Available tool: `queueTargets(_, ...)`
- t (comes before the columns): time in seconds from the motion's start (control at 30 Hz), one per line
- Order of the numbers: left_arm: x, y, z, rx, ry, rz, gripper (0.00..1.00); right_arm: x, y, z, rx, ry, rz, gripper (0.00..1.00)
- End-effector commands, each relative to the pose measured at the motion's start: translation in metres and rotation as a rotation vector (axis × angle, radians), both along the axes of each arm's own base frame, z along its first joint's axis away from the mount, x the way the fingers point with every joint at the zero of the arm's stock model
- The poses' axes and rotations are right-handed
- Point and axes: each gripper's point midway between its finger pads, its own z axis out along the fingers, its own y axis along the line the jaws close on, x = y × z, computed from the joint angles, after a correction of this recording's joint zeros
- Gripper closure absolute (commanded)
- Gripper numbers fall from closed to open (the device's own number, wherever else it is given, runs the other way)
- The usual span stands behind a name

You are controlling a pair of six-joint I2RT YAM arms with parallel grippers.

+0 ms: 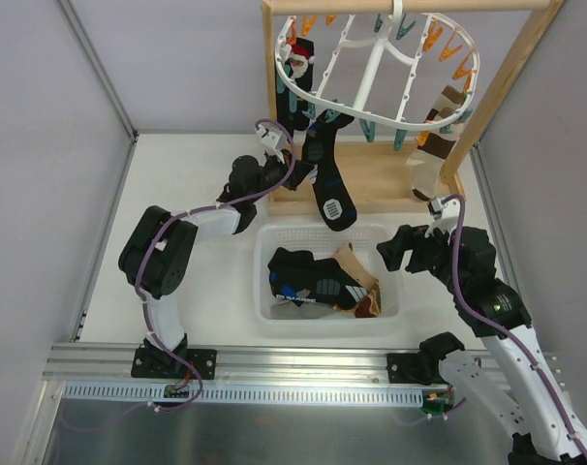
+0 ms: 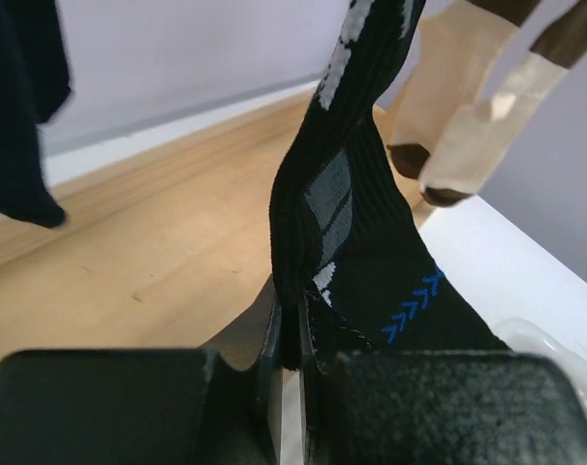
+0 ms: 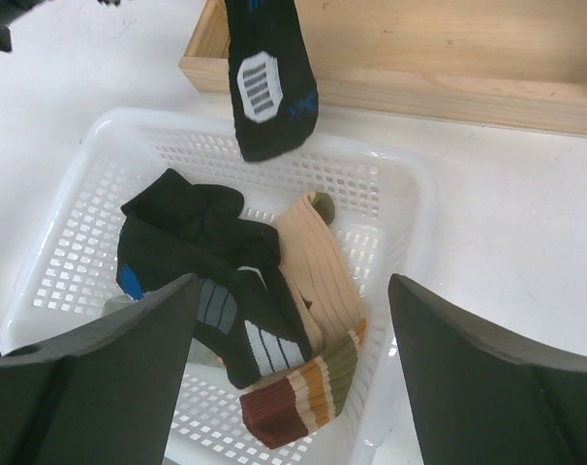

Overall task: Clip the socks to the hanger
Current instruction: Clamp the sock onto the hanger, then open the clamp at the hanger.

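Your left gripper [image 2: 298, 358] is pinched shut on the left edge of the black sock [image 2: 371, 252], the one with grey blocks and blue chevrons. The fabric is caught between both pads and rises straight up from the jaws. From the top view, that sock [image 1: 330, 189] hangs from the near side of the white hanger [image 1: 379, 63]. Its toe dangles over the far rim of the mesh basket [image 1: 264, 281], and the left gripper [image 1: 292, 172] is against its left edge, above the wooden stand base [image 1: 371, 179].

A brown-and-cream sock [image 1: 434, 136] hangs on the hanger's right side, well apart from your grip. Another dark sock [image 1: 298, 58] hangs at the left.

Your right gripper [image 3: 292, 291] is spread wide and holds nothing. It hovers over the basket [image 3: 410, 184], right of centre. Directly below, between its fingers, lie a crumpled black sock [image 3: 192, 232] and a tan sock [image 3: 318, 262] with a striped cuff, both touching each other inside the basket.
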Motion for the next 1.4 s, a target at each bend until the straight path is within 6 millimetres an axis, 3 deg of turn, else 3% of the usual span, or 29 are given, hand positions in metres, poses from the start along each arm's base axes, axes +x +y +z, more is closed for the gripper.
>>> queueTargets(0.0, 0.012, 0.007, 0.055, -0.012, -0.159, 0.052, 1.00, 0.002, -0.001, 0.002, 0.016, -0.005, -0.020, 0.18)
queueTargets(0.1, 0.014, 0.006, 0.054, -0.002, -0.161, 0.042, 0.97, 0.001, 0.000, 0.001, 0.017, 0.004, -0.012, 0.17)
queueTargets(0.27, -0.004, 0.003, 0.050, 0.020, -0.165, -0.033, 0.60, -0.003, 0.007, -0.009, 0.008, 0.049, 0.035, 0.18)
queueTargets(0.33, -0.009, 0.011, 0.058, 0.026, -0.182, -0.011, 0.52, -0.008, 0.012, -0.017, 0.006, 0.078, 0.076, 0.18)
queueTargets(0.37, -0.013, 0.014, 0.049, 0.045, -0.154, -0.005, 0.40, -0.010, 0.015, -0.022, 0.000, 0.088, 0.097, 0.18)
queueTargets(0.43, -0.021, 0.023, 0.061, 0.041, -0.159, 0.017, 0.27, -0.015, 0.020, -0.030, 0.001, 0.100, 0.134, 0.18)
queueTargets(0.47, -0.027, 0.028, 0.052, 0.059, -0.117, 0.022, 0.23, -0.016, 0.023, -0.031, 0.001, 0.094, 0.153, 0.18)
queueTargets(0.5, -0.034, 0.034, 0.066, 0.039, -0.119, 0.040, 0.14, -0.019, 0.026, -0.031, 0.007, 0.085, 0.175, 0.18)
queueTargets(0.53, -0.039, 0.039, 0.068, 0.036, -0.103, 0.051, 0.11, -0.021, 0.027, -0.037, 0.008, 0.093, 0.186, 0.18)
queueTargets(0.57, -0.045, 0.044, 0.060, 0.041, -0.069, 0.062, 0.09, -0.021, 0.032, -0.036, 0.016, 0.077, 0.204, 0.18)
queueTargets(0.67, -0.075, 0.058, 0.074, 0.021, -0.035, 0.059, 0.07, -0.023, 0.041, -0.038, 0.024, 0.049, 0.244, 0.18)
queueTargets(0.77, -0.099, 0.066, 0.053, 0.054, 0.050, 0.036, 0.07, -0.027, 0.051, -0.043, 0.007, 0.032, 0.304, 0.18)
queueTargets(0.8, -0.110, 0.071, 0.063, 0.037, 0.039, 0.031, 0.07, -0.027, 0.053, -0.045, -0.011, 0.023, 0.319, 0.18)
queueTargets(0.83, -0.120, 0.074, 0.047, 0.054, 0.086, 0.022, 0.08, -0.029, 0.059, -0.048, -0.026, 0.026, 0.343, 0.18)
queueTargets(0.87, -0.130, 0.078, 0.054, 0.034, 0.082, 0.020, 0.08, -0.025, 0.058, -0.052, -0.052, 0.027, 0.321, 0.19)
queueTargets(0.93, -0.146, 0.081, 0.040, 0.036, 0.116, -0.004, 0.09, -0.023, 0.061, -0.056, -0.086, 0.030, 0.314, 0.21)
queueTargets(1.0, -0.161, 0.081, 0.046, 0.015, 0.103, -0.042, 0.10, -0.014, 0.062, -0.060, -0.117, 0.027, 0.279, 0.23)
queueTargets(1.1, -0.187, 0.069, 0.052, 0.024, 0.055, -0.154, 0.11, -0.008, 0.073, -0.046, -0.068, -0.032, 0.273, 0.24)
queueTargets(1.2, -0.199, 0.054, 0.064, 0.034, -0.007, -0.223, 0.12, -0.002, 0.077, -0.034, -0.034, -0.057, 0.252, 0.25)
queueTargets(1.23, -0.198, 0.049, 0.077, 0.022, -0.037, -0.233, 0.12, 0.001, 0.074, -0.034, -0.036, -0.057, 0.228, 0.27)
queueTargets(1.3, -0.193, 0.039, 0.083, 0.019, -0.045, -0.260, 0.13, 0.005, 0.067, -0.032, -0.025, -0.051, 0.162, 0.28)
queueTargets(1.33, -0.188, 0.035, 0.101, 0.004, -0.079, -0.264, 0.14, 0.005, 0.065, -0.032, -0.023, -0.048, 0.146, 0.29)
queueTargets(1.37, -0.180, 0.030, 0.102, 0.003, -0.074, -0.266, 0.14, 0.006, 0.061, -0.033, -0.027, -0.054, 0.129, 0.30)
